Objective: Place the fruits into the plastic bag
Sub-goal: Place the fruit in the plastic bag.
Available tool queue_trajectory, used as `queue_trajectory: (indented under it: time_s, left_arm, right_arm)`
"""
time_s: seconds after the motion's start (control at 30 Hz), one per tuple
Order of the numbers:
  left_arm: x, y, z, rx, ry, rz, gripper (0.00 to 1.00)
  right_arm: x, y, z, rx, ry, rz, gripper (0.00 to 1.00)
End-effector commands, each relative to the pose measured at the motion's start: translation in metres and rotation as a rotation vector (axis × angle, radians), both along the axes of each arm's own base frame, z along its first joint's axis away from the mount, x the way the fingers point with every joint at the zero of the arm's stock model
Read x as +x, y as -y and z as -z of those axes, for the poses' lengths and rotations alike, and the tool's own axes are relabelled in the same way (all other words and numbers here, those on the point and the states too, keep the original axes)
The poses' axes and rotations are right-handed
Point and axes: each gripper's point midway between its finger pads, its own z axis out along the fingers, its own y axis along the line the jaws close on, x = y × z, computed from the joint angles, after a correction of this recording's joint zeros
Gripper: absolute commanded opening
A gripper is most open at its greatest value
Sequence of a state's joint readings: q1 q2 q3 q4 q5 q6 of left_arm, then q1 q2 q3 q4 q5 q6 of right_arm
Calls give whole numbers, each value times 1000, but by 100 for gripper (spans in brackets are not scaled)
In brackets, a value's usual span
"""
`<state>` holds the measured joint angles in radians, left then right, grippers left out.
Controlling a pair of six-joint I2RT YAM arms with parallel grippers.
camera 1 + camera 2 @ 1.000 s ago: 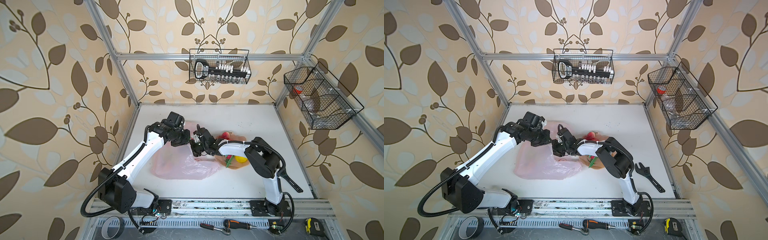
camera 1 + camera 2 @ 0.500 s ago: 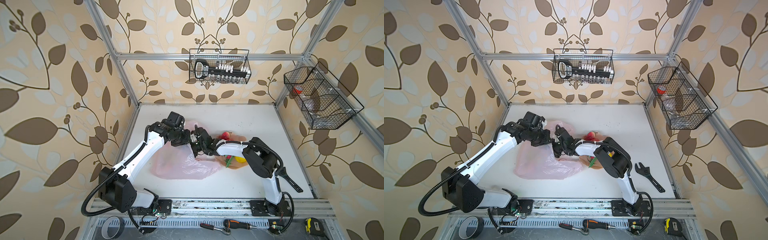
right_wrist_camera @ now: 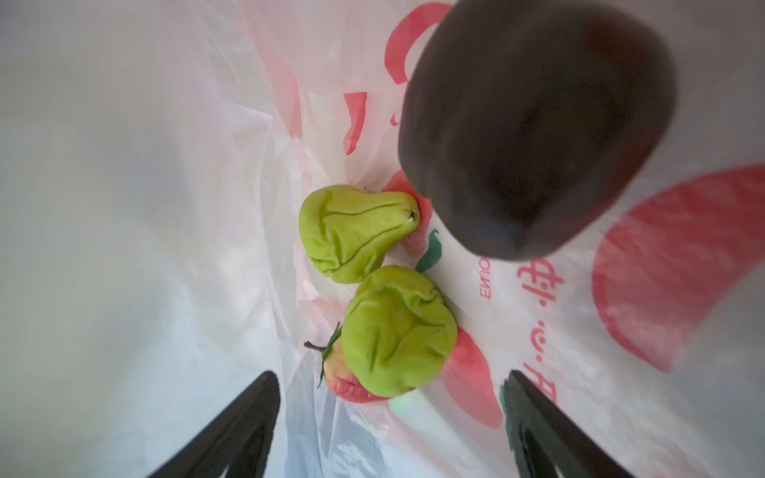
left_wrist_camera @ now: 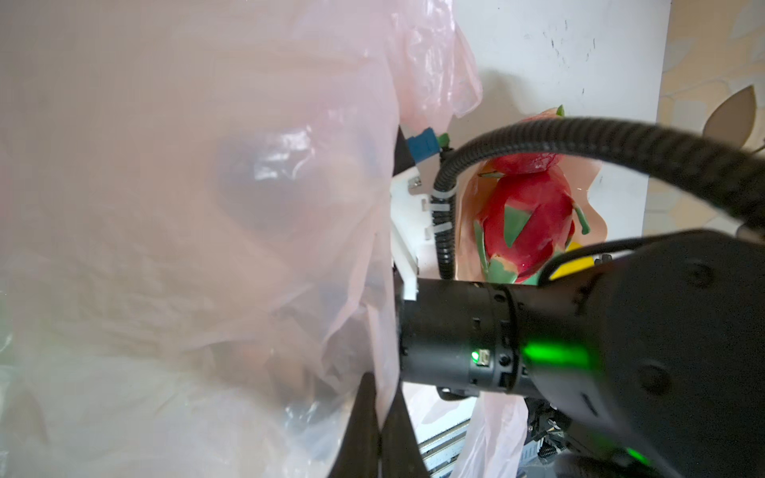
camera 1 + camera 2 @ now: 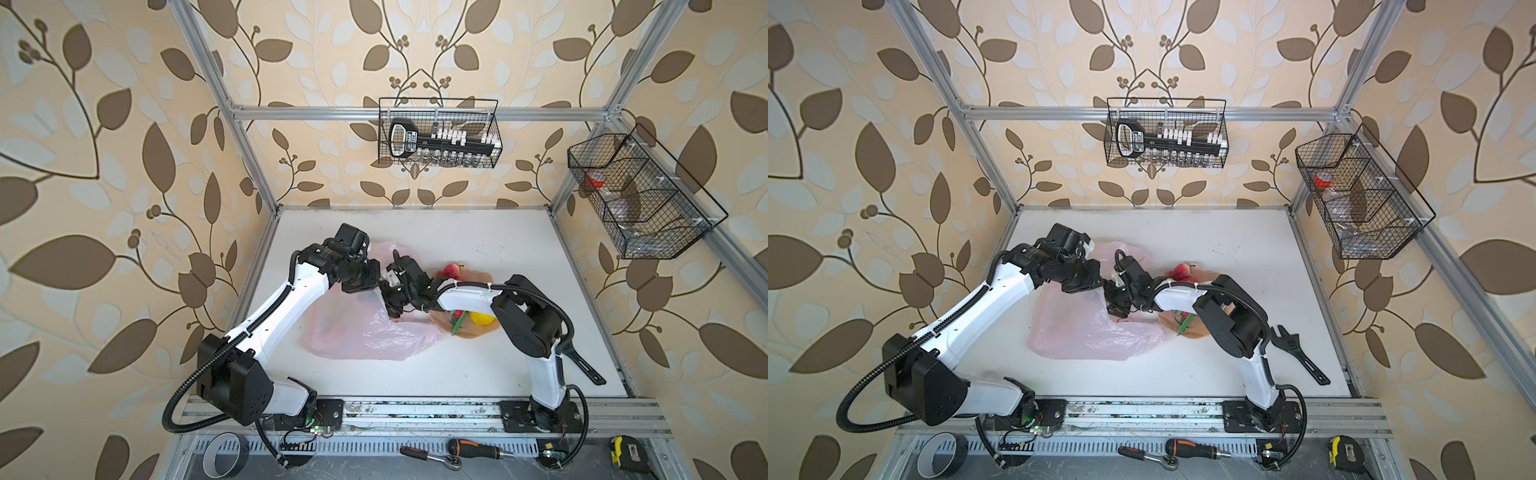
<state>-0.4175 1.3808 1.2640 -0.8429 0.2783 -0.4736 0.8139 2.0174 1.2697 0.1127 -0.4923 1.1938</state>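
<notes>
The pale-pink plastic bag lies at the table's middle left. My left gripper is shut on the bag's rim and holds the mouth up. My right gripper is inside the bag, open, with nothing between its fingers. Ahead of it in the bag lie two green pears, a red fruit under one pear, and a blurred dark brown fruit, free of the fingers. On the peach plate remain a dragon fruit, a yellow lemon and a red fruit.
A black wrench lies by the right arm's base near the table's front right. Wire baskets hang on the back and right walls. Hand tools lie on the rail below the front edge.
My right gripper has opened wider in the bag's mouth beside the left gripper. The left arm has held still with the bag's rim.
</notes>
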Motion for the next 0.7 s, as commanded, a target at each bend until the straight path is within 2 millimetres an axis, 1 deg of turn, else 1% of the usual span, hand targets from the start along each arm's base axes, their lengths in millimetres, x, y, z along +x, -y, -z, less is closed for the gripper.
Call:
queue_trajectory:
  time_s: [0.0,0.07,0.17,0.33,0.53,0.67]
  left_arm:
    - [-3,-7,-14,14,54,8,0]
    - [-3,-8,-15,15,58,10,0]
    - [-3,-7,-15,15,57,11,0]
    - [-1,-8,-16,26,69,14,0]
    - [-1,-7,-15,24,66,21,0]
    - [-1,-5,-17,11,70,29,0]
  right_arm:
    - [-6,16,-19,-21,53,6,86]
    - [-8,25,-22,-43,68,9,86]
    - [-13,34,-30,-64,91,5,86]
    - [-17,53,-34,-110,98,23,87]
    - [-21,77,-47,-165,139,42,87]
    - [-23,100,-58,-236,189,42,87]
